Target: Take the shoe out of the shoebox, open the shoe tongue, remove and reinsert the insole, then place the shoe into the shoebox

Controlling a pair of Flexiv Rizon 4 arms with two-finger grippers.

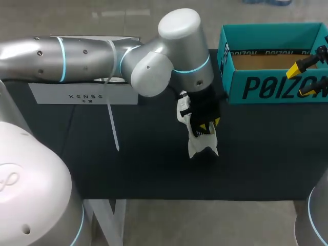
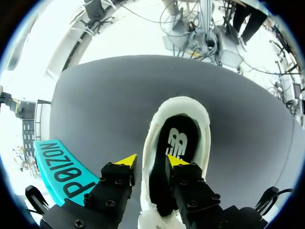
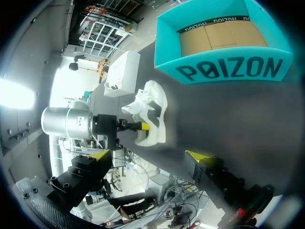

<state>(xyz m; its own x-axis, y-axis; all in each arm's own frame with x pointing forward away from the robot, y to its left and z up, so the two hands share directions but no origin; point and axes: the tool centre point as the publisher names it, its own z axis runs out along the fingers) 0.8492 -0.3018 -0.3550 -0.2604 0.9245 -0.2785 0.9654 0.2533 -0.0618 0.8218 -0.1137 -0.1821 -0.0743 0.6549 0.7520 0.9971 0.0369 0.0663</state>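
Here, white fabric sneaker (image 2: 190, 114) lying lengthwise ahead of left gripper (image 2: 151, 161), fingers (image 2: 126, 160) slightly parted astride its side wall. Right gripper (image 3: 148, 156) spread wide, farther off, beside teal cardboard shoebox (image 3: 228, 69).

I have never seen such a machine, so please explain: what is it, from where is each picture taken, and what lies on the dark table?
It is one robot with two metal arms, each ending in a yellow-tipped gripper. One picture looks down from above; the two round ones come from cameras on the wrists. On the black table stand an open teal cardboard shoebox and a white sports shoe with a black insole. The left gripper is at the shoe's opening; whether it grips, I cannot tell. The right gripper is open and empty, near the box.
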